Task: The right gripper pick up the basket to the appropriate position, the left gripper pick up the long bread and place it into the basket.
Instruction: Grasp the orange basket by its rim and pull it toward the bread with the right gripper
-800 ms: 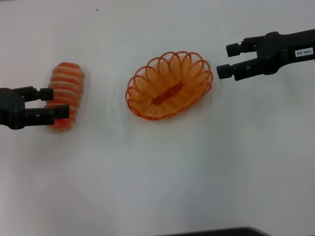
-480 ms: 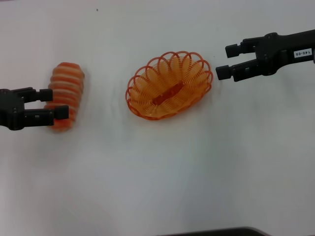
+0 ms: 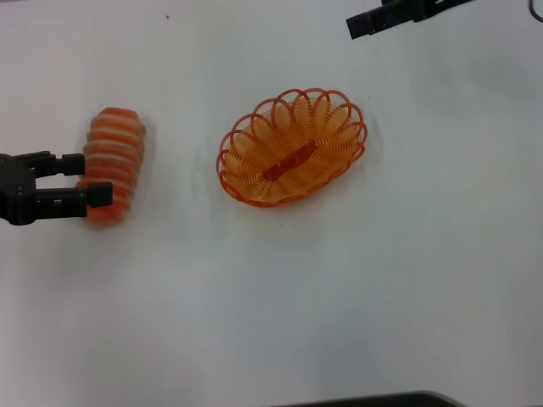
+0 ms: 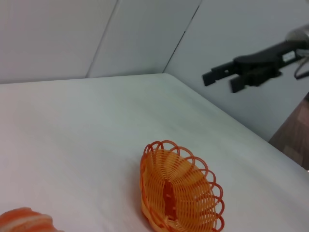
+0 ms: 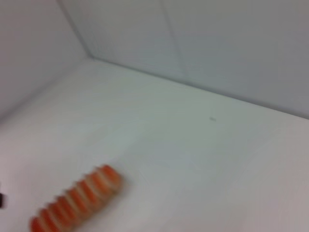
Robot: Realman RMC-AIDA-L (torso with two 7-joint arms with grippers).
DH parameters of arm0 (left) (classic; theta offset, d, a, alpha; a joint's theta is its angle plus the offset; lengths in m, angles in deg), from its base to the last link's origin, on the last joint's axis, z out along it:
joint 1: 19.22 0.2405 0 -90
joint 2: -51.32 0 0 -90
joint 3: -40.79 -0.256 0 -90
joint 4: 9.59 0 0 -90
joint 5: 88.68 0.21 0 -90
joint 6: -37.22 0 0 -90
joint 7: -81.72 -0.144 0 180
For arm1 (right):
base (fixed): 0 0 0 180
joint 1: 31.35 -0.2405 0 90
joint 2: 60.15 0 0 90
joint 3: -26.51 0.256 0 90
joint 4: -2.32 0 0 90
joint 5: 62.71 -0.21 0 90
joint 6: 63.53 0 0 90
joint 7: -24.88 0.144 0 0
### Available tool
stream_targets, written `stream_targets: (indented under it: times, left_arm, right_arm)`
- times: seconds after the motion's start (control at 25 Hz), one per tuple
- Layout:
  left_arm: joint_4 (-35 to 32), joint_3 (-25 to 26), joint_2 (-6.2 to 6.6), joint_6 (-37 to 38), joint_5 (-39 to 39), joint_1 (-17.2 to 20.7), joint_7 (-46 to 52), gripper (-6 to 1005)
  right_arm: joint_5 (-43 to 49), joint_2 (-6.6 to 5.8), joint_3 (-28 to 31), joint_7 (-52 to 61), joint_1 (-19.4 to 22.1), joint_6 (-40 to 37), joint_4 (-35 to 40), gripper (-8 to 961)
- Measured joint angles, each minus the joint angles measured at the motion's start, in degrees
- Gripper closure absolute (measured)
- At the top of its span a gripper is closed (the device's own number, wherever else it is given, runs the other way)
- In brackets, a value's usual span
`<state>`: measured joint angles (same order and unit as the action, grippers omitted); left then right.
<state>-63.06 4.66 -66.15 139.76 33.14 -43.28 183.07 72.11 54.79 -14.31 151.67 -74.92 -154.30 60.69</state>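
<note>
A: Basket (image 3: 292, 147): where is it seen?
B: It is seen just above the centre of the head view, resting empty on the white tabletop (image 3: 339, 288), its long axis running diagonally. In the left wrist view it is found at the lower middle of the frame.

A: And the long bread (image 3: 114, 164)?
B: It is laid at the left of the head view, well apart from the basket. The left claw (image 3: 93, 179) is placed at its lower half, fingers spread, both fingertips above the left edge of the loaf, not touching it.

A: What is shown of the right claw (image 4: 221, 79)?
B: It is seen at the upper right of the left wrist view, raised above the tabletop with its fingers apart and nothing between them. In the head view only one fingertip is caught at the top edge, up and right of the basket.
</note>
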Motion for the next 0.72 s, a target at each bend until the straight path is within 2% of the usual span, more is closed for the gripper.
stream_targets:
  times: [0.16,0.36,0.52,0.72]
  left_arm:
    - [0.0,-0.1,0.0,-0.2,0.0,-0.1,-0.1,116]
    - [0.1,-0.1,-0.02,-0.4,0.0,-0.1,-0.2,116]
    - [0.1,-0.1,-0.03,-0.5,0.0,0.0,-0.2,116]
    - [0.1,0.0,0.02,-0.6,0.0,0.0,-0.2,116]
  right_arm:
    - [14.2,2.18,-4.5,6.9,-5.6,4.3,1.2,9]
    - [18.9,4.03,-13.2,11.6,-6.7,11.3,-2.9,9]
    - [19.6,4.39,-16.2,13.3,-7.1,13.8,-7.8,8]
    - [19.4,4.42,-16.4,13.4,-7.2,15.2,-12.0,18]
